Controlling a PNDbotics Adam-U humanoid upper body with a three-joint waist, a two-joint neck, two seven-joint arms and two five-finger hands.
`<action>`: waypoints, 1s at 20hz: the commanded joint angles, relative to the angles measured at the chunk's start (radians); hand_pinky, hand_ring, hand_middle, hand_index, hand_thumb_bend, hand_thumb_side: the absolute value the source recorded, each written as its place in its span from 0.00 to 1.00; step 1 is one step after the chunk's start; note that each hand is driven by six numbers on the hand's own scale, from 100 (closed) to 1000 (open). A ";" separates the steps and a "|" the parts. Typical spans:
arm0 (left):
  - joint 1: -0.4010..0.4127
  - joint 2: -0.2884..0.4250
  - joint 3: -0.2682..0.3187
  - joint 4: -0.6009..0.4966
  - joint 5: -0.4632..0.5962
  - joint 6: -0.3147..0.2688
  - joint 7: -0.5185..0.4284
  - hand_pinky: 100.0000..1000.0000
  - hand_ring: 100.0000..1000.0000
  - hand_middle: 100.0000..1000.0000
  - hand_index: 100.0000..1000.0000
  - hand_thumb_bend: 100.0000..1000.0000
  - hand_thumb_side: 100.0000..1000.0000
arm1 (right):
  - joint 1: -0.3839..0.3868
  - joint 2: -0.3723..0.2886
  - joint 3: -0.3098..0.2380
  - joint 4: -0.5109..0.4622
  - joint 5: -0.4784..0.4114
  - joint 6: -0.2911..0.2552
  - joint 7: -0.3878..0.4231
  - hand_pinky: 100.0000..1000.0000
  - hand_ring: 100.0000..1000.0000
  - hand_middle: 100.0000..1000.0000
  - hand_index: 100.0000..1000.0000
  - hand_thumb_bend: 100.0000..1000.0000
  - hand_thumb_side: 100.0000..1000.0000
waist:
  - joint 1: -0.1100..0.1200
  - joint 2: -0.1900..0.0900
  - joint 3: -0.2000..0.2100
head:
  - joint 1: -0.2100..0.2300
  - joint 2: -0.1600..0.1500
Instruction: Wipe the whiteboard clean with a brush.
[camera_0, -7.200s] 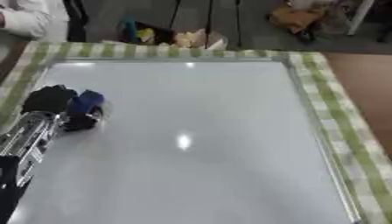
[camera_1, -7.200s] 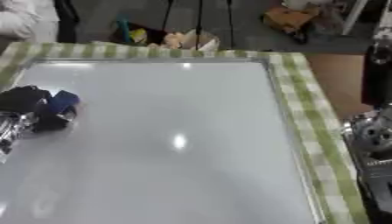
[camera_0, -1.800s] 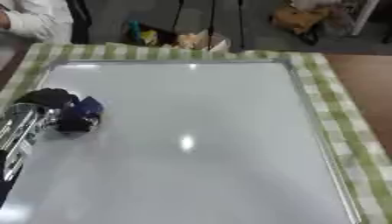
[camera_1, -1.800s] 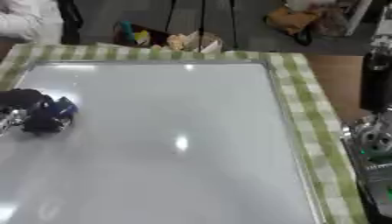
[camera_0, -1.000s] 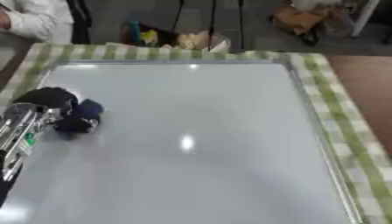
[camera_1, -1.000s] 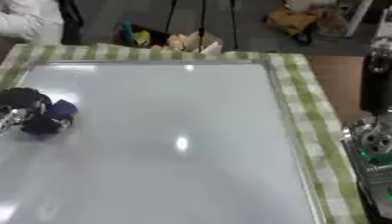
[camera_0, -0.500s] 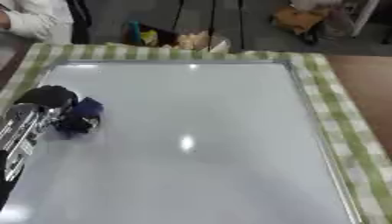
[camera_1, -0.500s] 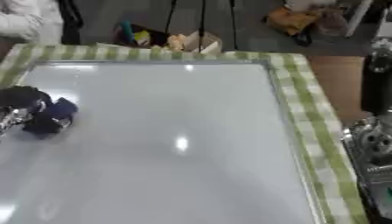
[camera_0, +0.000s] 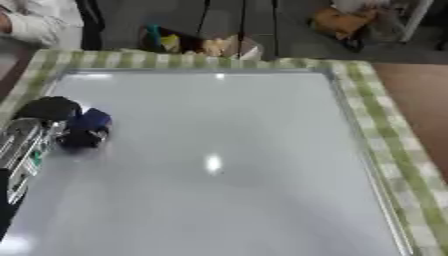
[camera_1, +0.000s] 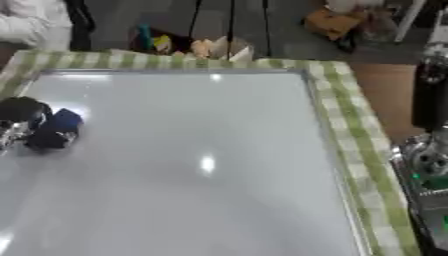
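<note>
Now left hand (camera_0: 51, 111) clasps blue brush (camera_0: 87, 126) on glossy whiteboard (camera_0: 227, 165).

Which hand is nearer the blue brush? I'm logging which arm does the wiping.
Left. The left hand is curled round the brush at the whiteboard's left edge; the right hand is partly visible, raised right of the board.

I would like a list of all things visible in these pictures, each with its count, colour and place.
whiteboard: one, white with a silver frame, lying flat and filling most of the table.
cloth: one, green and white check, under the whiteboard, showing along its far and right edges.
brush: one, dark blue, on the whiteboard near its left edge, in the left hand.
left hand: one, black, curled round the brush, at the left edge of the view.
right arm: one, black and silver, beside the table at the right; its hand is partly in view, pointing up.
</note>
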 joint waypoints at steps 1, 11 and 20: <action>-0.022 0.013 0.027 0.030 -0.016 0.019 0.009 0.04 0.36 0.32 0.61 0.00 0.72 | -0.010 -0.017 -0.002 -0.013 -0.007 -0.001 0.003 0.81 0.88 0.68 0.81 0.00 1.00 | 0.001 -0.018 0.000 | 0.001 -0.010; -0.038 0.005 0.026 0.064 -0.021 0.006 0.014 0.04 0.36 0.32 0.60 0.00 0.72 | -0.012 -0.016 0.000 -0.013 -0.007 -0.002 0.005 0.81 0.88 0.68 0.81 0.00 1.00 | 0.001 -0.019 -0.001 | 0.004 -0.011; -0.033 -0.001 -0.016 0.039 0.035 -0.051 -0.025 0.05 0.36 0.31 0.59 0.00 0.73 | -0.012 -0.016 -0.001 -0.013 -0.008 -0.002 0.004 0.81 0.88 0.68 0.81 0.00 1.00 | 0.002 -0.019 -0.003 | 0.006 -0.011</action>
